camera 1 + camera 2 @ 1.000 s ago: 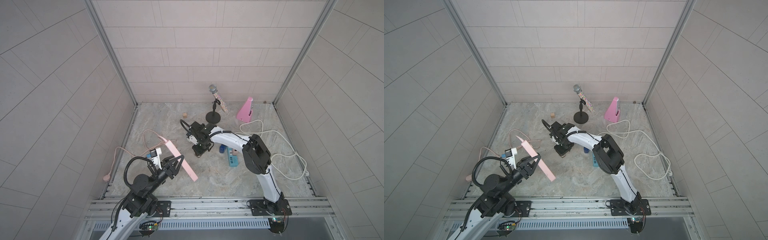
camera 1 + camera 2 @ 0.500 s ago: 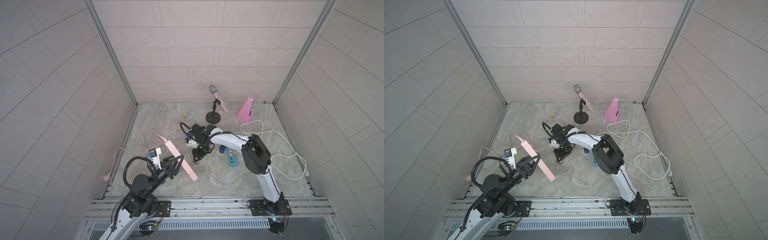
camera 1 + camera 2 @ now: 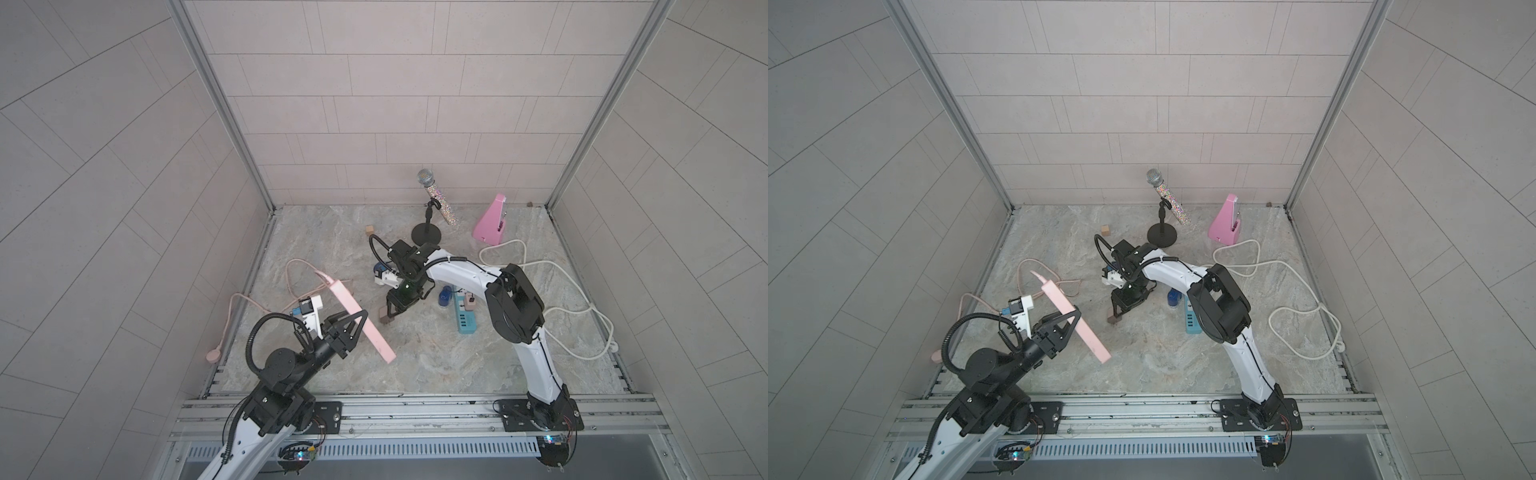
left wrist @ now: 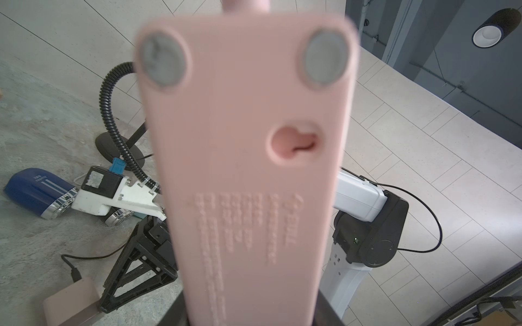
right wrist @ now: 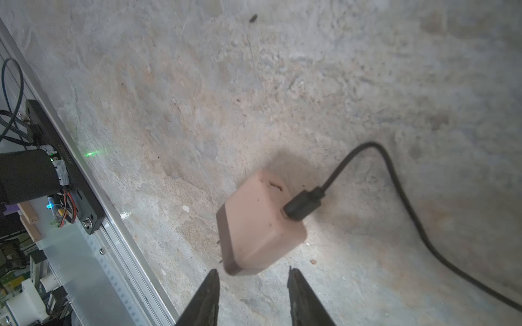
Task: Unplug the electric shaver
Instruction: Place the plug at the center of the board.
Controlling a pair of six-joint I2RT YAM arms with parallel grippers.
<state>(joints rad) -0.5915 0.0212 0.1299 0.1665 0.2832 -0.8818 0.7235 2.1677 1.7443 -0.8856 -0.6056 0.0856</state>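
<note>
In the left wrist view the blue electric shaver (image 4: 35,190) lies on the stone floor behind the right arm's wrist camera. Its black cable (image 5: 395,180) runs to a pinkish-brown adapter (image 5: 260,225) lying on the floor, also seen in a top view (image 3: 384,322). My right gripper (image 5: 252,272) is open and points down at the adapter (image 3: 1113,319), with both fingertips just short of it. My left gripper (image 3: 359,323) is shut on a long pink power strip (image 3: 368,332) held tilted above the floor. The strip's underside (image 4: 254,169) fills the left wrist view.
A microphone on a stand (image 3: 432,199) and a pink metronome (image 3: 492,220) stand near the back wall. A teal power strip (image 3: 465,318) with a white cable (image 3: 561,274) lies to the right, beside a small blue object (image 3: 445,296). A wooden cube (image 3: 369,229) sits at the back.
The right gripper's jaws have opened and the adapter now lies free on the floor in front of them. The left arm and the pink power strip have not moved.
</note>
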